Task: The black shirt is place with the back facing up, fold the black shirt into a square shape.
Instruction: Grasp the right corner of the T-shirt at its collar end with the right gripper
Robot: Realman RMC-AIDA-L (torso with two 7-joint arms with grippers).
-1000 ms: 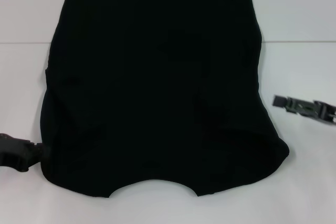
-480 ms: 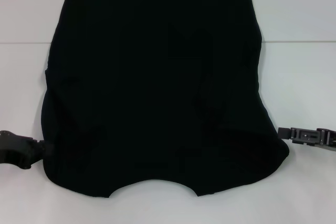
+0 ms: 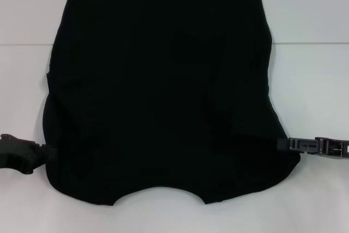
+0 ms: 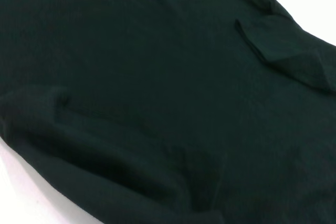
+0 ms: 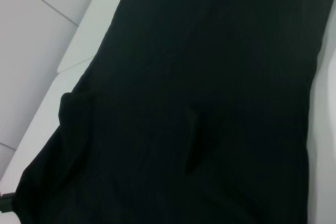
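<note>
The black shirt (image 3: 163, 91) lies flat across the middle of the white table (image 3: 311, 15), its neckline curve at six o'clock, nearest the robot, and its straight hem at twelve o'clock, cut off by the top edge of the head view. Its sides look already turned in, so the cloth reads as a tall panel with soft ridges near the shoulders.

The left gripper (image 3: 43, 154) touches the shirt's edge at about eight o'clock, and the right gripper (image 3: 286, 144) touches the opposite edge at about four o'clock. My judgement is that the step in hand is taking hold of the two near corners, ready to carry the near end up toward the hem. The move calls for a firm pinch through every layer on both sides, then an even lift so the fold lands square.

Whether either gripper's fingers are open or closed on the cloth I cannot tell: their tips merge with the black fabric. Both wrist views show only dark cloth and slivers of table, save for the left gripper's fingertip at the lower left edge of the right wrist view.
</note>
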